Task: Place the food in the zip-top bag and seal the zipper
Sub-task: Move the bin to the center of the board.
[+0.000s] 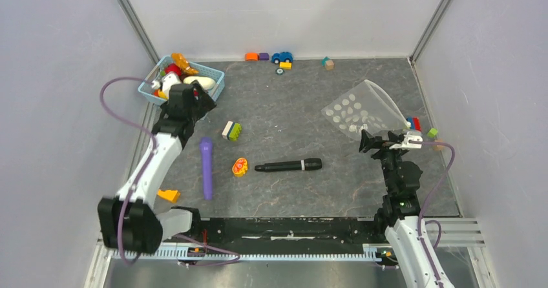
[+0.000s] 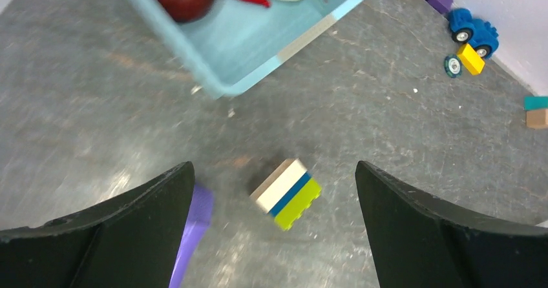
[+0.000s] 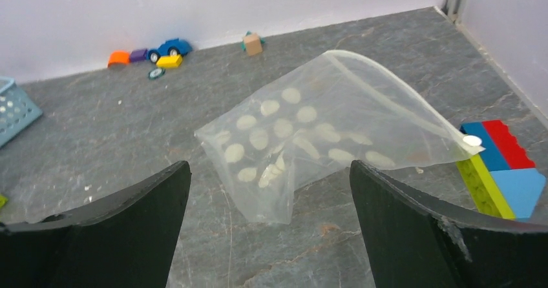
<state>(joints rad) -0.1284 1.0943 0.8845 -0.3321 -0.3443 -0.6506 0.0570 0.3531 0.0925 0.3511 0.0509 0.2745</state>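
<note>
None of the food is in the bag [image 3: 310, 126] yet. The bag lies empty and puffed toward the far right corner; it looks unsealed, though the strip is too faint to trace. Food [image 1: 199, 81] is heaped in the blue basket [image 1: 218, 86] at the far left corner. My left claw [image 2: 273, 165] is spread wide and empty, beside the basket. My right claw [image 3: 269, 165] is wide and empty, facing the bag. Everything is left to do.

Clutter: striped block [image 2: 286, 194], purple stick [image 1: 206, 165] and black microphone [image 1: 289, 166] across the middle; stacked blocks [image 3: 501, 165] just beside the bag's right corner.
</note>
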